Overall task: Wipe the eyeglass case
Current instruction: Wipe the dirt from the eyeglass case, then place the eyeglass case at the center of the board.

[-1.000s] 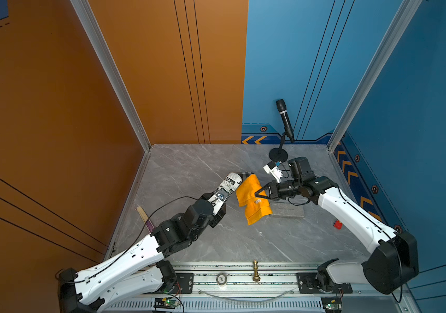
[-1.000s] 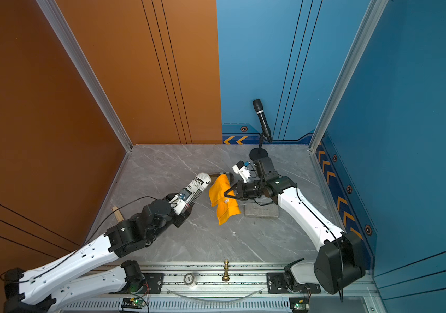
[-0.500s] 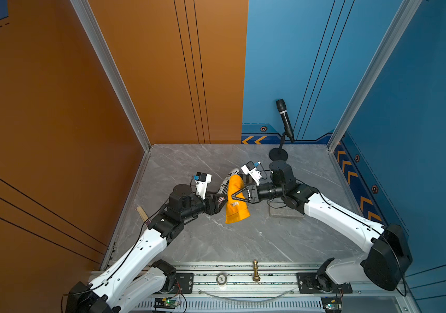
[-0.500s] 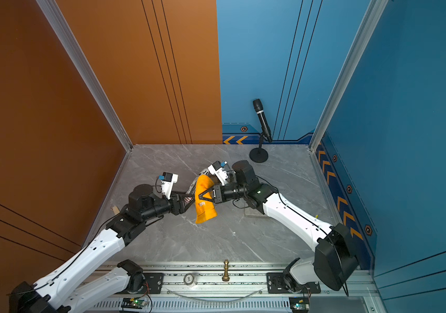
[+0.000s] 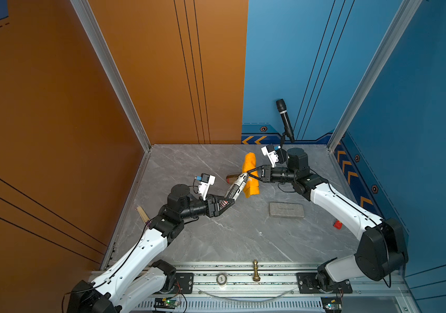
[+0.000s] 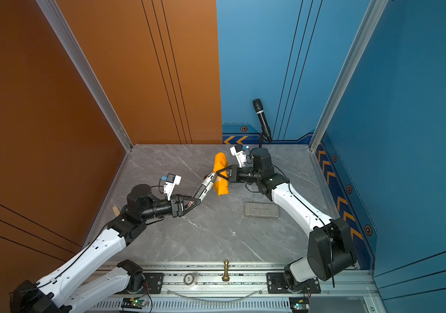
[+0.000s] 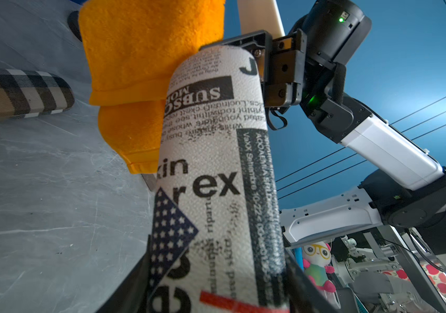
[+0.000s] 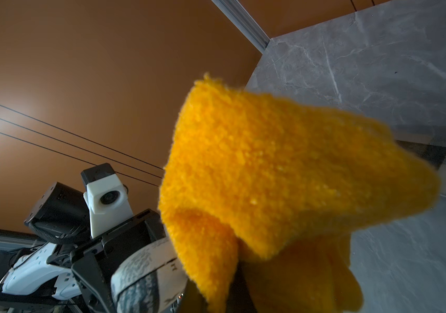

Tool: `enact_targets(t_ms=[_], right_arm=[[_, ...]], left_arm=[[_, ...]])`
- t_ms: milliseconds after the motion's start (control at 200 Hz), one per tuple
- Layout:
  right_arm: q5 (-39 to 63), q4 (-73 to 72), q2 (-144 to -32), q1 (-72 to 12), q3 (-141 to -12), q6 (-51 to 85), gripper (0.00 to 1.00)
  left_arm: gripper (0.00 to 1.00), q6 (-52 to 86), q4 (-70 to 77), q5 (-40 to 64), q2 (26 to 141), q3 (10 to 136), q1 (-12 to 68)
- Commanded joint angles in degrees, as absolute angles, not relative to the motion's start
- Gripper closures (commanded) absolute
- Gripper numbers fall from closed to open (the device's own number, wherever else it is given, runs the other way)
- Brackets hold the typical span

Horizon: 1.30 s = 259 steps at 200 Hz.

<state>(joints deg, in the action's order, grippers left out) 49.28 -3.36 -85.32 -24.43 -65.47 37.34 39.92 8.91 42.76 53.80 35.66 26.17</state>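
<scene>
The eyeglass case [image 5: 236, 187] [image 6: 205, 188] is a long white case with black newspaper print. My left gripper [image 5: 228, 201] [image 6: 196, 202] is shut on its near end, jaws on either side [image 7: 216, 292], holding it slanted above the table. My right gripper [image 5: 248, 172] [image 6: 218, 172] is shut on a folded orange cloth [image 5: 253, 187] [image 6: 222, 187]. The cloth [image 7: 140, 54] hangs against the case's far end [image 7: 216, 122]. In the right wrist view the cloth [image 8: 270, 176] hides the right jaws, with the case end [image 8: 140, 273] beside it.
A plaid case [image 5: 231, 178] [image 7: 21, 92] lies on the table behind the held case. A grey case [image 5: 283, 210] lies at the right. A microphone [image 5: 285, 120] stands at the back, a small red object [image 5: 337, 224] far right, a chess piece [image 5: 255, 271] on the front rail.
My right gripper swung left, then moved toward the back of the table. The cloth now hangs higher and farther back, still against the case's far end. Both grips are unchanged.
</scene>
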Motion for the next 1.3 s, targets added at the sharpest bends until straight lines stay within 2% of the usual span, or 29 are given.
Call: enact_targets(t_ms=[0, 95, 175, 375, 506, 671, 961, 1076, 1176, 1292], right_arm=[[52.5, -15.9, -85.7, -26.1, -64.3, 44.7, 1.00], [54.6, -20.7, -83.9, -24.4, -63.2, 49.5, 1.00], [55.5, -18.9, -80.8, -20.5, -62.5, 49.8, 1.00], [55.1, 2.6, -73.0, -10.1, -63.7, 37.6, 1.00], [48.9, 14.3, -71.1, -8.3, -64.7, 31.1, 1.00], [46.0, 17.2, -71.1, -8.3, -63.9, 30.4, 1.00], [44.0, 19.6, -71.4, -8.7, -64.1, 29.7, 1.00], [43.8, 19.8, -71.8, -8.9, -63.6, 29.6, 1.00], [43.3, 19.3, -72.1, -9.4, -62.8, 29.6, 1.00], [43.4, 18.6, -73.0, -9.6, -62.2, 29.7, 1.00]], left_arm=[[0.74, 37.8, 10.3, 47.6, 56.8, 35.9, 26.2], [0.75, 30.3, 0.3, 47.2, 59.7, 38.8, 26.2], [0.75, 23.1, -7.6, 45.4, 61.2, 41.6, 26.1], [0.75, 5.5, -22.7, 39.3, 67.4, 49.1, 26.5], [0.74, -5.2, -25.3, 34.5, 72.5, 52.0, 28.6], [0.68, -21.8, -31.0, 23.9, 79.8, 57.3, 33.8], [0.75, -38.6, -33.8, 8.6, 91.4, 61.8, 37.8], [0.77, -40.5, -31.3, 7.3, 92.8, 61.4, 37.8], [0.76, -40.3, -29.1, 11.8, 93.9, 61.2, 36.2], [0.75, -42.9, -30.4, 10.2, 96.2, 62.2, 37.7]])
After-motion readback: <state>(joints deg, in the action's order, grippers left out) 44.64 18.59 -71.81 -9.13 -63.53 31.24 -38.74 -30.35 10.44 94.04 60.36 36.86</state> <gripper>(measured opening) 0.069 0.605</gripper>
